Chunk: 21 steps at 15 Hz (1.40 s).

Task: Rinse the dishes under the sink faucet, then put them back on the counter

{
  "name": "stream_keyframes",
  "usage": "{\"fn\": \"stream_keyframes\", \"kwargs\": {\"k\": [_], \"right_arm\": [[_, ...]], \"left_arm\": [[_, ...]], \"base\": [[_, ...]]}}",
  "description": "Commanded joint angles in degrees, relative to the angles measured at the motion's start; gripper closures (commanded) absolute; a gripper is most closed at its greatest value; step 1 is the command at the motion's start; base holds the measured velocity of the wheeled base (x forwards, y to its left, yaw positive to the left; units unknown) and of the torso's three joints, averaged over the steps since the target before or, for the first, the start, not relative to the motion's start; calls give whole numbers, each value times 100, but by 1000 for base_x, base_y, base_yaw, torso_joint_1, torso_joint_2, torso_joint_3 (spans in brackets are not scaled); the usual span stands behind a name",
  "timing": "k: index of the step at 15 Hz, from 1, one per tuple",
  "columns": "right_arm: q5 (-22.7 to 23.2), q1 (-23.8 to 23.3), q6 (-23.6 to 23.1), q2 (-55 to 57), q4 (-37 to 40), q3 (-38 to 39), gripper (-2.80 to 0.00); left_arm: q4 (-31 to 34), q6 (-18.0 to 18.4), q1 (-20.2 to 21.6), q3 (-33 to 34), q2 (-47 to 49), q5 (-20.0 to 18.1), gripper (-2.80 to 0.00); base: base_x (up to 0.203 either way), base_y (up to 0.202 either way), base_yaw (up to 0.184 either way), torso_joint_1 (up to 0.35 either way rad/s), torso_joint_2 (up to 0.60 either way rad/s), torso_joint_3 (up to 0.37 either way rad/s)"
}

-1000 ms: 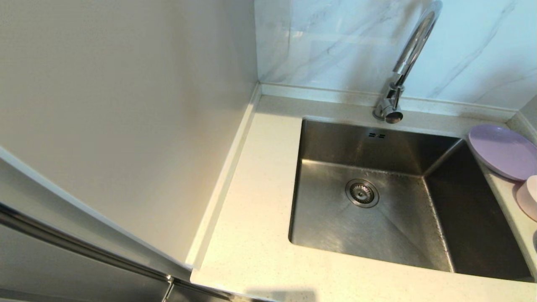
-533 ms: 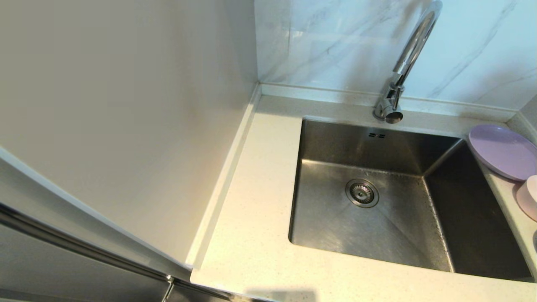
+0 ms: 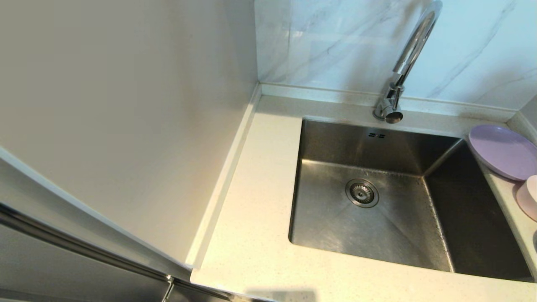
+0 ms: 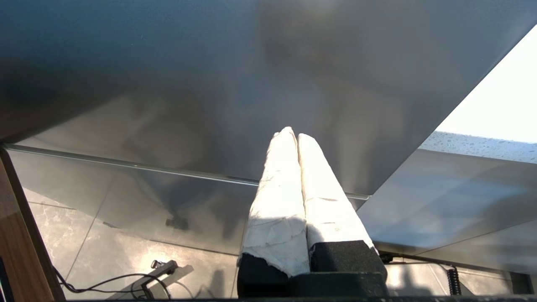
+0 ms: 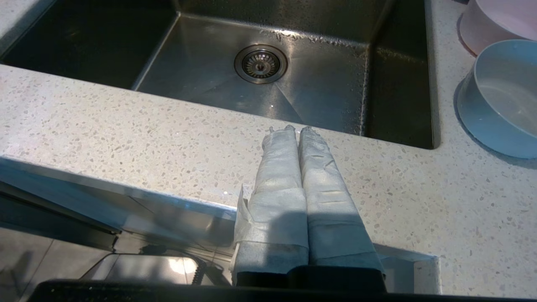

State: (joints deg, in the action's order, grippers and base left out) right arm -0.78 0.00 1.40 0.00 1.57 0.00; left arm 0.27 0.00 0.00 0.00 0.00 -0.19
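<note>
Both pincers closed: left pincer (image 4: 292, 136), right pincer (image 5: 293, 131) at counter (image 5: 126, 126) edge.

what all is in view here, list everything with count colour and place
plate: 1, lilac, on the counter right of the sink, its edge close beside the basin
pink bowl: 1, pale pink, on the counter just nearer than the plate
blue bowl: 1, pale blue-grey, on the counter nearer than the pink bowl, seen only in the right wrist view
faucet: 1, chrome, at the back rim of the sink
sink: 1, steel, set into the counter, no dishes in it
drain: 1, steel, in the sink floor
counter: 1, cream speckled, around the sink
wall tiles: white marble-veined, behind the faucet
left gripper: 1, white-wrapped fingers, shut, low beside a steel panel
right gripper: 1, white-wrapped fingers, shut, at the counter's front edge
</note>
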Motion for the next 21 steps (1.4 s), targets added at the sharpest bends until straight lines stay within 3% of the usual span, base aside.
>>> {"fn": "stream_keyframes", "kwargs": {"k": [1,21], "right_arm": [[-1,0,0,9,1,53,0],[-1,0,-8,9,1,53,0]], "left_arm": [[0,0,0,0,0,1,0],[0,0,0,0,0,1,0]], "base": [[0,0,0,0,0,0],[0,0,0,0,0,0]]}}
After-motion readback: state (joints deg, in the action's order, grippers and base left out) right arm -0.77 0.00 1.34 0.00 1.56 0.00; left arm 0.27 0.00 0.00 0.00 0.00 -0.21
